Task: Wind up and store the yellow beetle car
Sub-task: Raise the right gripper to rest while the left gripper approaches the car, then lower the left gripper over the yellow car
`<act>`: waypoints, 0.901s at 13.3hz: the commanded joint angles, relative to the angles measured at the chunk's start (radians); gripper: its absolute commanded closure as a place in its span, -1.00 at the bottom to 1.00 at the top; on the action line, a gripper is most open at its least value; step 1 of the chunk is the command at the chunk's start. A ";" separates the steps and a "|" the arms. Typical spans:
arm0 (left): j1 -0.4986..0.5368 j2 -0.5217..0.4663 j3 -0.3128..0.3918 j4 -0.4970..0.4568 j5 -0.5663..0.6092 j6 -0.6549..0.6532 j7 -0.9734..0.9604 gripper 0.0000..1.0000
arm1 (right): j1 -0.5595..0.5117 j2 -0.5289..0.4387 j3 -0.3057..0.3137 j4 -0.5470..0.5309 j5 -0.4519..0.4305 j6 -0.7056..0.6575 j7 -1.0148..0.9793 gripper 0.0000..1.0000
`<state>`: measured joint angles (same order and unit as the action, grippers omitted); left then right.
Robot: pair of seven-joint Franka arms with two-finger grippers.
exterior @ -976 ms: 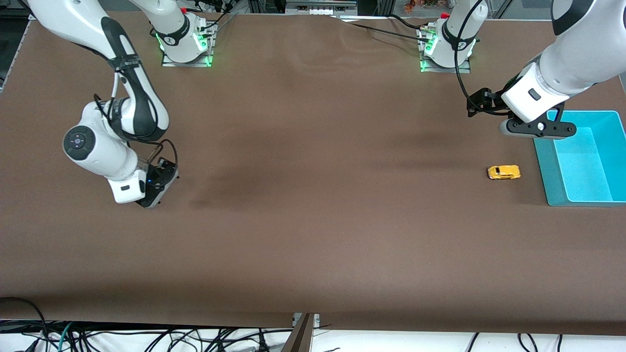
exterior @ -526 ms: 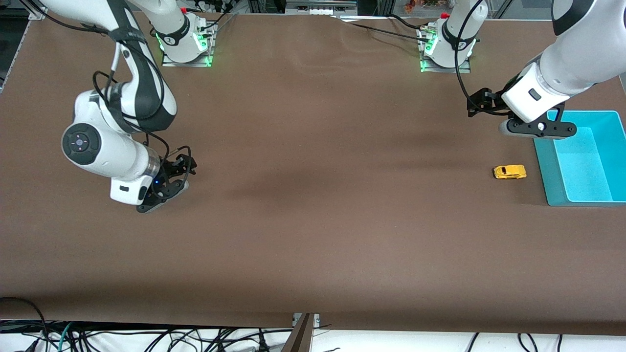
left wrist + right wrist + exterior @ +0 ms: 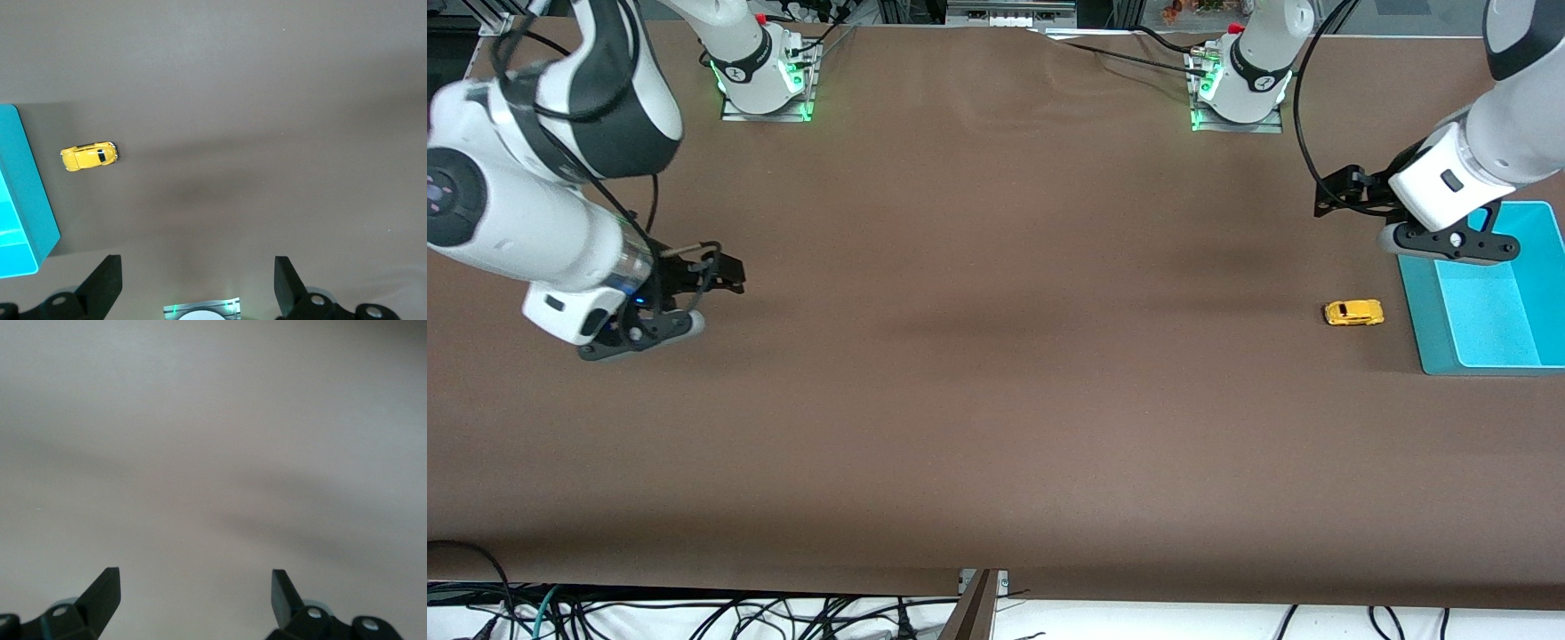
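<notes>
Left gripper (image 3: 1449, 240), wide open & empty over the teal bin (image 3: 1423, 302) rim, should drop onto the yellow beetle car (image 3: 1353, 312) just beside bin, pinching its sides squarely; right gripper (image 3: 640, 329) waits wide open, well apart.

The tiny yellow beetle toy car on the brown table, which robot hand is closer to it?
The left. The left gripper hangs over the turquoise plastic bin's rim, beside the tiny yellow beetle toy car. The right gripper is at the table's right-arm end.
</notes>
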<state>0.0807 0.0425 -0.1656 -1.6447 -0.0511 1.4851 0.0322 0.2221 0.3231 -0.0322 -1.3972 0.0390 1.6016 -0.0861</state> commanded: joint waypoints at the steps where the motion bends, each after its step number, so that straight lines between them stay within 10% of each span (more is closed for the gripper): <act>1: 0.042 0.011 -0.003 0.008 -0.013 -0.014 0.104 -1.00 | -0.052 -0.045 -0.003 0.014 -0.031 -0.066 0.014 -1.00; 12: 0.266 0.164 -0.003 -0.032 0.072 -0.020 0.803 -1.00 | -0.259 -0.223 -0.003 -0.074 -0.087 -0.066 0.012 -1.00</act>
<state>0.3342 0.1385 -0.1549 -1.6830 -0.0284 1.4690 0.7551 -0.0092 0.1252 -0.0483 -1.4269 -0.0410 1.5402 -0.0850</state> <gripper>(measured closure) 0.000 0.000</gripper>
